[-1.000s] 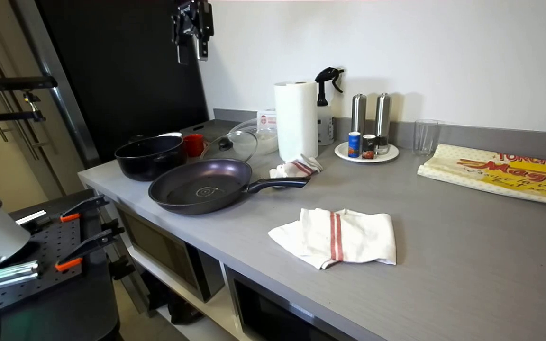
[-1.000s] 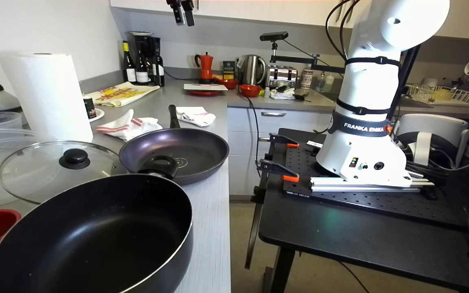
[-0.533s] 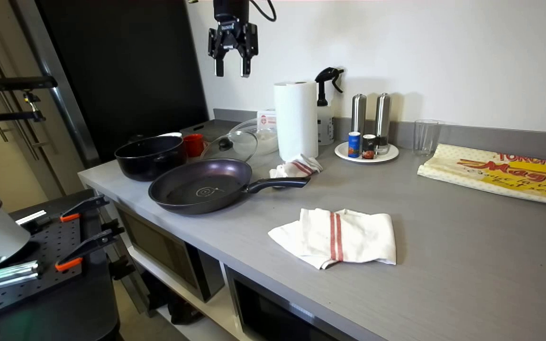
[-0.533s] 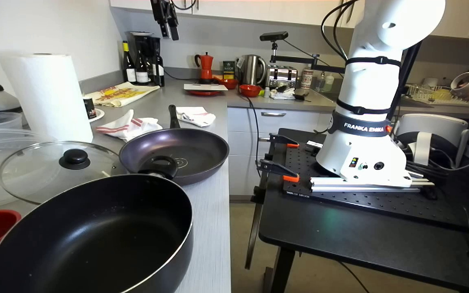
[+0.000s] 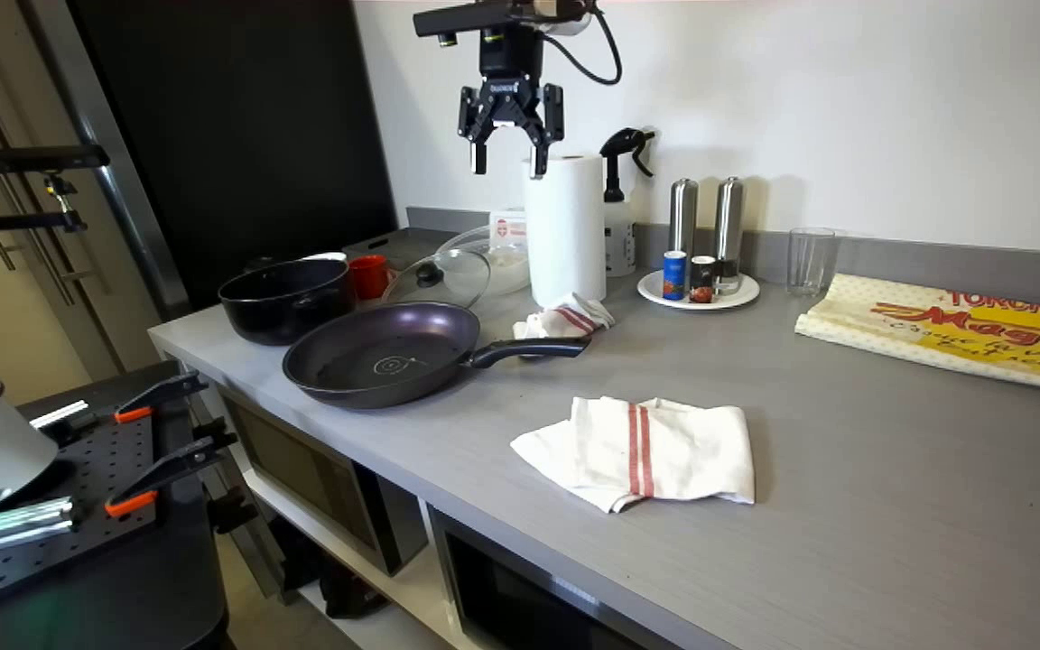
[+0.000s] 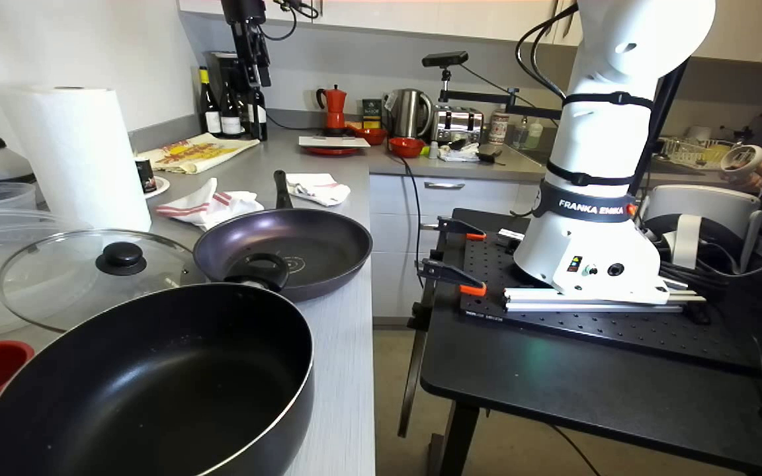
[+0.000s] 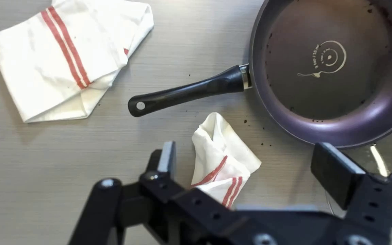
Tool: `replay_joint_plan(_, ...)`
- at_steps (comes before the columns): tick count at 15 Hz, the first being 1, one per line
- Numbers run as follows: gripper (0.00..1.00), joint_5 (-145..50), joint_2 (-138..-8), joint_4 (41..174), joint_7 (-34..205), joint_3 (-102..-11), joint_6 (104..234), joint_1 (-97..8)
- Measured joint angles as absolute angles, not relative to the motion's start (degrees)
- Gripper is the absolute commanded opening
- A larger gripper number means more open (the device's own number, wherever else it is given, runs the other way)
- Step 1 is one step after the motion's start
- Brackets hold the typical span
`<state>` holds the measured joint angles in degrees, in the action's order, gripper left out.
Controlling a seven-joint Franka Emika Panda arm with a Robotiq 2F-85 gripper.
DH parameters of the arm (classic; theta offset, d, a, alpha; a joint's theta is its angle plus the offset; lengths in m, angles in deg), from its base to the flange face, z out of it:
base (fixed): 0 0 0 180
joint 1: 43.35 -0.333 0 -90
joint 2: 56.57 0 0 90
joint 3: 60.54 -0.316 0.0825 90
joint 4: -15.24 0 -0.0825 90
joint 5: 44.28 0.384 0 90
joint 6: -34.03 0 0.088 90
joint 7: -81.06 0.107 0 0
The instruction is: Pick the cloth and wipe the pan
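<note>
I see the end effector hanging above the tabletop, jaws wide apart and empty. The cloth lies crumpled beneath it, near the pan and its handle. Coming down askew, it could knock that handle or the paper roll; closing too high might pinch one loose fold, which could slip free.

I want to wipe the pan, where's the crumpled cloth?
In an exterior view, the cloth lies right of the pan, behind its handle and in front of the paper roll.
</note>
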<state>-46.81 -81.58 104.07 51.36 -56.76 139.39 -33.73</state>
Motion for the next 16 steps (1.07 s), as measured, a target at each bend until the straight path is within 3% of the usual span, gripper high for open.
replay_joint_plan(16,1.00,-46.8,-103.3,86.6,50.2,-60.8,148.3,-32.8)
